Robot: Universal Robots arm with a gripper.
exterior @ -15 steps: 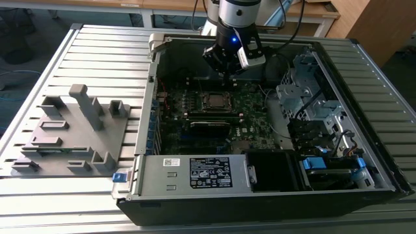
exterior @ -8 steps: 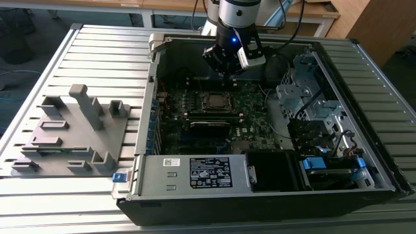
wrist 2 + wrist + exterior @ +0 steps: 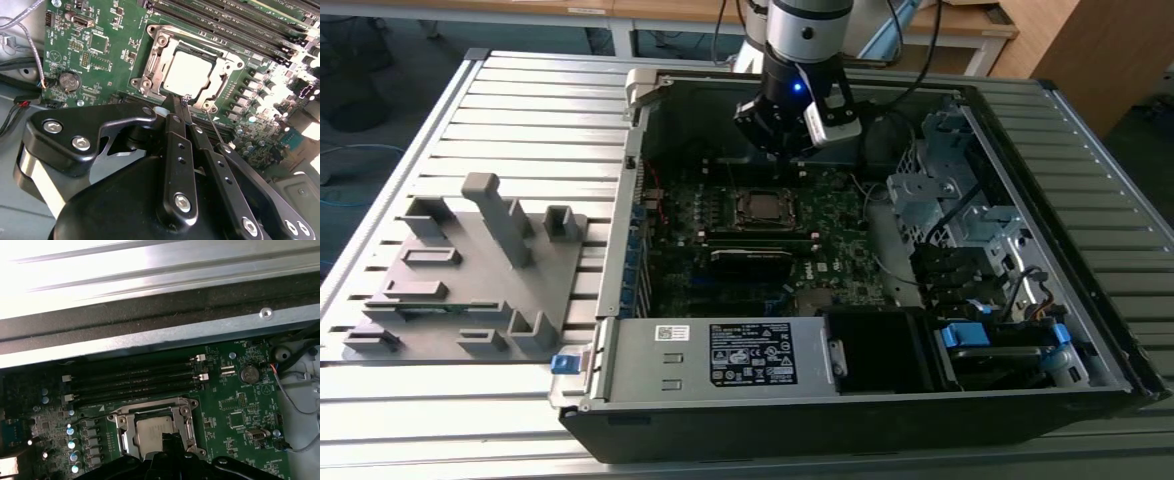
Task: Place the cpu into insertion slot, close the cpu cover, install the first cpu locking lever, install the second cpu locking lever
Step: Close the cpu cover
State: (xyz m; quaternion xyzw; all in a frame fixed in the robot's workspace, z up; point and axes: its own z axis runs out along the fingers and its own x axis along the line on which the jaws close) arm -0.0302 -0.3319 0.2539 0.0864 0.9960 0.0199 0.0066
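Observation:
The cpu [image 3: 189, 75] lies flat in the insertion slot [image 3: 214, 64], its pale metal top showing through the window of the cpu cover [image 3: 156, 47], which lies down over it. In the first wrist view the cpu [image 3: 154, 434] sits inside the silvery cover [image 3: 123, 429]. My gripper [image 3: 179, 99] is shut, with its black fingertips pressed together just above one edge of the socket and nothing seen between them. A thin wire lever [image 3: 215, 131] stands up beside one finger. In the exterior view the gripper [image 3: 787, 152] hangs over the far side of the socket [image 3: 765, 207].
The green motherboard [image 3: 834, 235] lies inside an open black computer case [image 3: 854, 420]. Memory slots [image 3: 132, 380] run beside the socket, and a coin cell [image 3: 69, 80] and loose cables [image 3: 20, 102] are near it. Drive cages [image 3: 961, 200] fill the exterior view's right. A grey fixture [image 3: 467, 270] sits outside the case.

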